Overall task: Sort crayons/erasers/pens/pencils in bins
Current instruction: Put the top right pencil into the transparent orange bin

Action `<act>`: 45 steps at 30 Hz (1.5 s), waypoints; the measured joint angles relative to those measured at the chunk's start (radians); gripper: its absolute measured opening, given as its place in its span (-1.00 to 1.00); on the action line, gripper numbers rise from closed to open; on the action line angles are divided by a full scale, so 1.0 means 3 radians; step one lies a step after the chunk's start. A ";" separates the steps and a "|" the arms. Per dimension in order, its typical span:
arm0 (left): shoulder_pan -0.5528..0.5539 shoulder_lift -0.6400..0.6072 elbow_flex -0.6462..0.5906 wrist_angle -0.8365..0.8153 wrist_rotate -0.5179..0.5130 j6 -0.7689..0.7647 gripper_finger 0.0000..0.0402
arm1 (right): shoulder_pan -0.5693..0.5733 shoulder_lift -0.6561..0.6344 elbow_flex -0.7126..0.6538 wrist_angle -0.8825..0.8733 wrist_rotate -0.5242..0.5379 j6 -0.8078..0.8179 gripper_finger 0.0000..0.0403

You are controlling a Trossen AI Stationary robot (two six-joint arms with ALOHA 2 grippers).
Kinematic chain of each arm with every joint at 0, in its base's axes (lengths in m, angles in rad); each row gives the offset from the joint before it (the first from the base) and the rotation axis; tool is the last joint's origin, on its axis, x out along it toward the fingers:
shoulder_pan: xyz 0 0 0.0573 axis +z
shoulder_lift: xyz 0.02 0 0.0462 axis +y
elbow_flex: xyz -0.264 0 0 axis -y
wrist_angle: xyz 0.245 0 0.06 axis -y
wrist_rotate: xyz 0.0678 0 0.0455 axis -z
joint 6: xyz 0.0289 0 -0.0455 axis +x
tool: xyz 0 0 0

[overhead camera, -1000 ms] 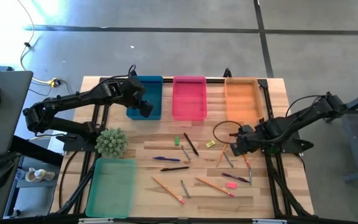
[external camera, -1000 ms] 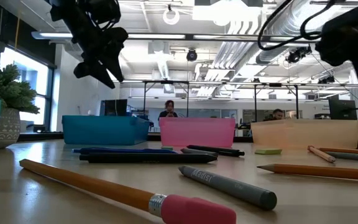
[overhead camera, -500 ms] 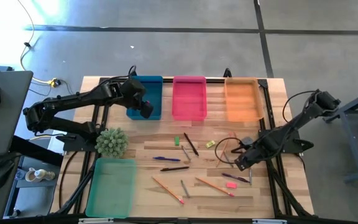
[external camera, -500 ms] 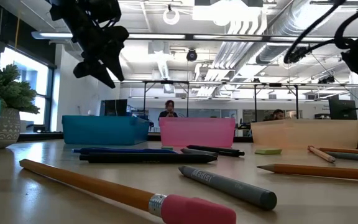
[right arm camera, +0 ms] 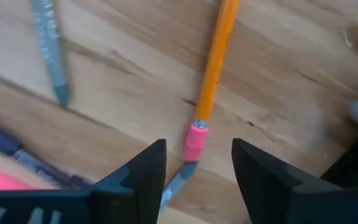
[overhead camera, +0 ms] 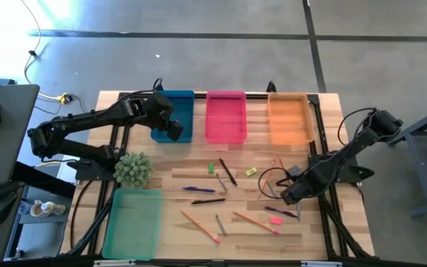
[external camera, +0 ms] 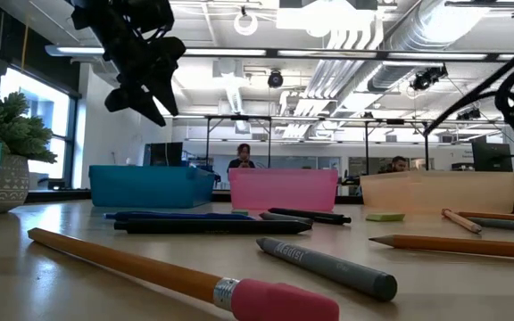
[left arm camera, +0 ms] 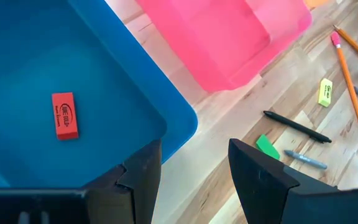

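We see the right gripper (right arm camera: 194, 171) low over the table (overhead camera: 176, 167), its fingers partly open and empty. Between the fingertips lies the pink rubber end of an orange pencil (right arm camera: 215, 62), its shaft pointing away from the gripper. A grey crayon (right arm camera: 50, 46) lies near, off to one side. Across the table the left gripper (left arm camera: 194, 165) hangs open over the corner of the blue bin (left arm camera: 114, 74), holding nothing. A red eraser (left arm camera: 64, 115) lies flat in that bin. Beside it stands the pink bin (left arm camera: 222, 37), with a green eraser (left arm camera: 267, 147) and a black pen (left arm camera: 297, 126) on the wood beyond.
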 joint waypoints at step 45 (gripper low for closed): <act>0.0000 0.0001 0.0000 -0.0009 0.0000 0.0091 -0.14 | 0.0000 -0.0003 -0.0024 0.0060 0.0023 0.0442 -0.97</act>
